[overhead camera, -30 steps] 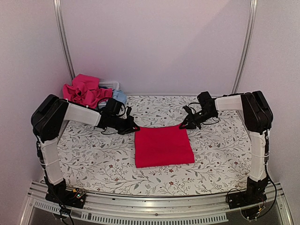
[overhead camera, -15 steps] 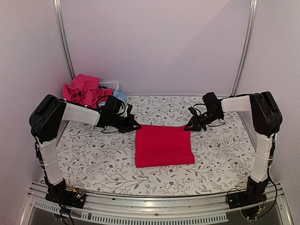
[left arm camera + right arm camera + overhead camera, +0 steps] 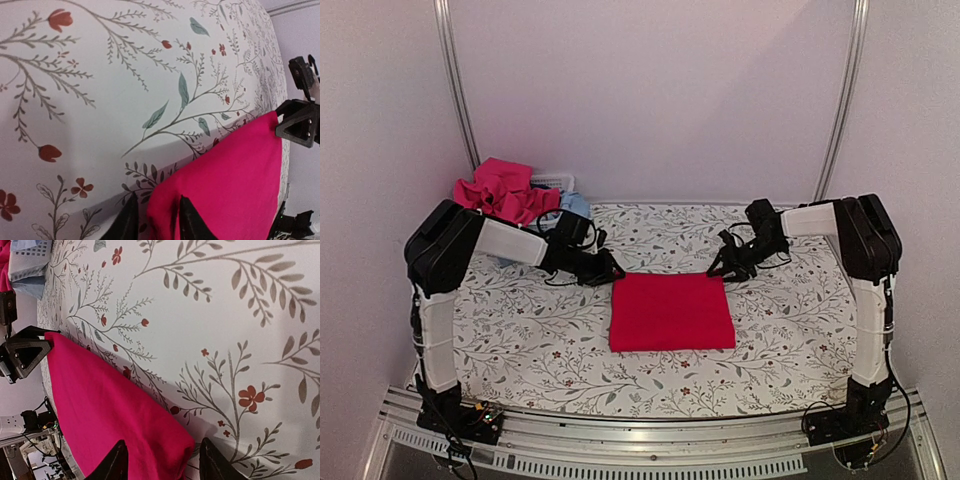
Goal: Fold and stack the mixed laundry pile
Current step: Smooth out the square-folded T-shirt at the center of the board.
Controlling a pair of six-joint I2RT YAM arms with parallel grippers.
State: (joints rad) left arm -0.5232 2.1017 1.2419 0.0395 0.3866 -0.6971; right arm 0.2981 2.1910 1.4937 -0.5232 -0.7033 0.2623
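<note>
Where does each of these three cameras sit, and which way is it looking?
Top external: above and behind the robot, looking down on the floral table; the left arm and right arm show, bases nearest, with the folded red cloth between them.
Left wrist: on the left arm's wrist, low over the table, facing the right gripper; its own fingers straddle a cloth corner.
Right wrist: mirrored, facing the left gripper; its own fingers flank the other corner.
Shared: both wrist views show the same cloth edge.

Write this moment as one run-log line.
red cloth folded flat, centre | left claw open at far-left corner | right claw open at far-right corner | laundry pile back-left
</note>
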